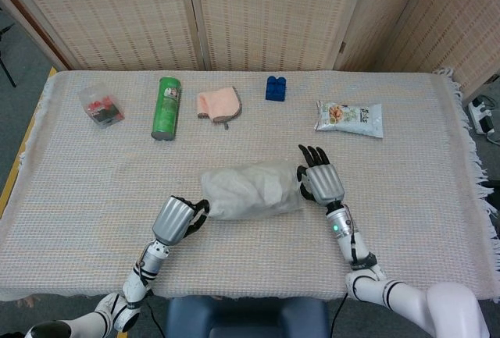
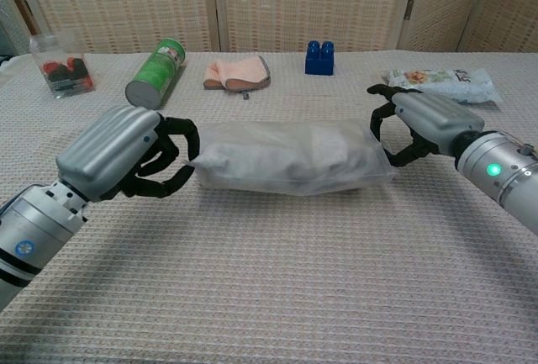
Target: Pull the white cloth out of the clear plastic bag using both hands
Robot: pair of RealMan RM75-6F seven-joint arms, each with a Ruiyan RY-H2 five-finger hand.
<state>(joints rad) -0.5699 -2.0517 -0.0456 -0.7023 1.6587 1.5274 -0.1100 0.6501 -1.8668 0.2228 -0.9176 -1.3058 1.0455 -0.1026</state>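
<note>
I have the clear plastic bag [image 1: 251, 190] with the white cloth [image 2: 277, 150] bundled inside lying lengthwise at the middle of the cloth-covered counter [image 1: 406, 197]. My left hand [image 1: 176, 218] sits at the bag's 8 o'clock end, its dark fingers [image 2: 172, 154] curled in against the plastic; whether they actually pinch it I cannot tell. My right hand [image 1: 321, 183] is at the 3 o'clock end, fingers [image 2: 382, 120] spread and hooked over the bag's edge, touching it without a clear hold. Along the far edge, from 10 to 2 o'clock, lie a small clear box of red items [image 1: 101, 106], a green cylindrical can [image 1: 166, 108] on its side, a folded peach cloth [image 1: 219, 104], a blue toy brick [image 1: 275, 88] and a printed snack packet [image 1: 349, 118].
</note>
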